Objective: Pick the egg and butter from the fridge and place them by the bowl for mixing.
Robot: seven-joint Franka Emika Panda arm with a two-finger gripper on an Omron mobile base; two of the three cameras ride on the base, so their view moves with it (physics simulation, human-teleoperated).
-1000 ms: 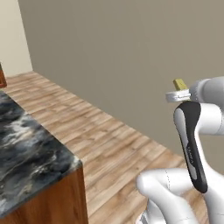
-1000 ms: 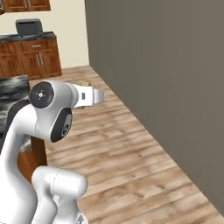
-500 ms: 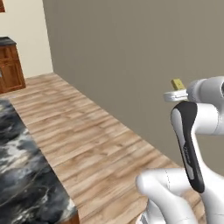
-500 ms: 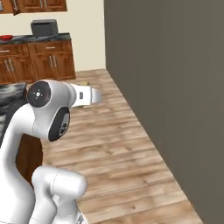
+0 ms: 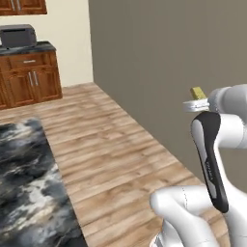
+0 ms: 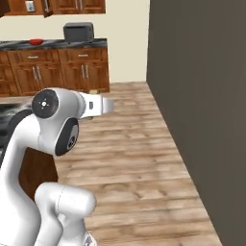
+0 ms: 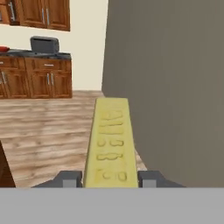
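Base has swung round since a second ago: wooden cabinets (image 5: 29, 79) now in frame, marble counter (image 5: 26, 183) lower left.

Left base view: butter (image 5: 198, 92) pokes up pale yellow behind the arm's wrist, high over the plank floor (image 5: 116, 154), near the grey wall (image 5: 164, 58).

Right base view: arm lower left, toaster (image 6: 78, 31) on far counter.

Hand view: gripper (image 7: 109, 178) clamped on the butter, fingertips (image 7: 68, 178) tight to both sides, stick pointing ahead.
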